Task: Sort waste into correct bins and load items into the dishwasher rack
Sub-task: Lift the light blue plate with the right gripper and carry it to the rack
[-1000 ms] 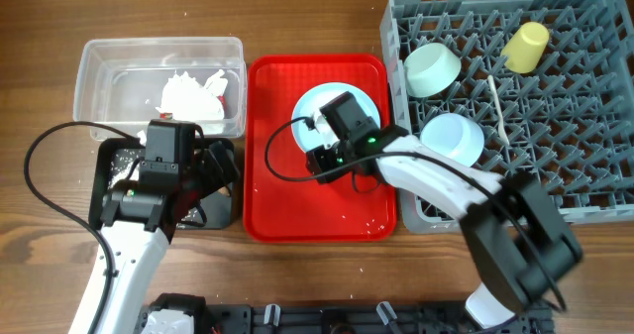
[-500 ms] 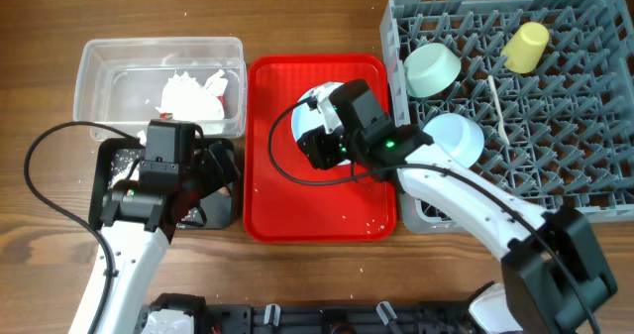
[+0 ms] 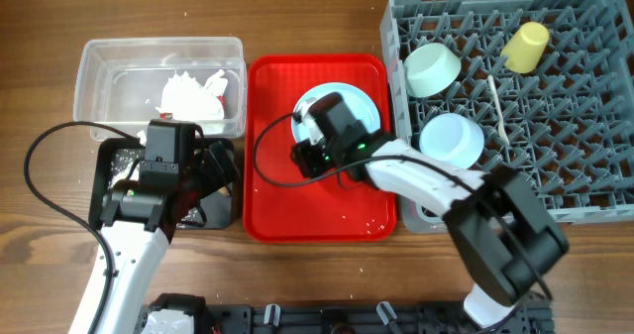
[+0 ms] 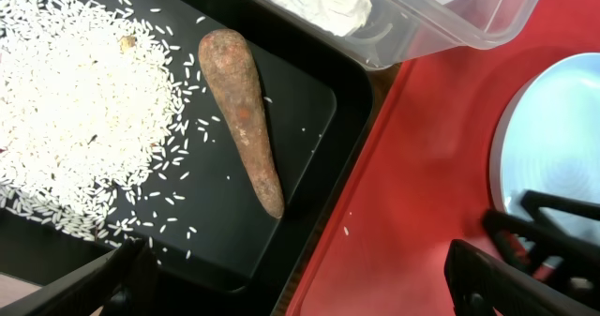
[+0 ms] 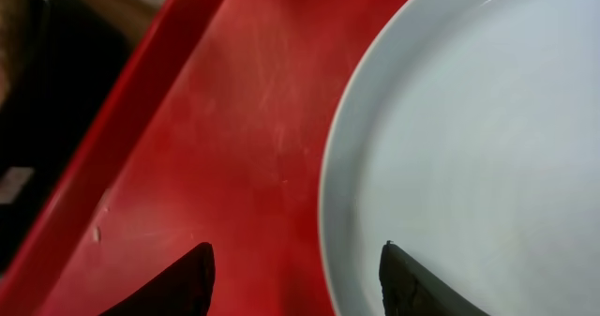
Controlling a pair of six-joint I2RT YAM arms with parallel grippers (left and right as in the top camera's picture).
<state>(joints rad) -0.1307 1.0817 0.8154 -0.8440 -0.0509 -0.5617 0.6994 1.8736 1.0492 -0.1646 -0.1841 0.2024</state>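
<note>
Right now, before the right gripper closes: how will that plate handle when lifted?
The plate looks rigid and glossy, so probably slippery in a rim pinch. Flat on the smooth red tray, it may slide before lifting.

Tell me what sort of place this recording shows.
Probably a lab bench staged for kitchen clean-up: a wooden table carrying a grey dishwasher rack, a red tray, a clear tub and a black tub of waste.
</note>
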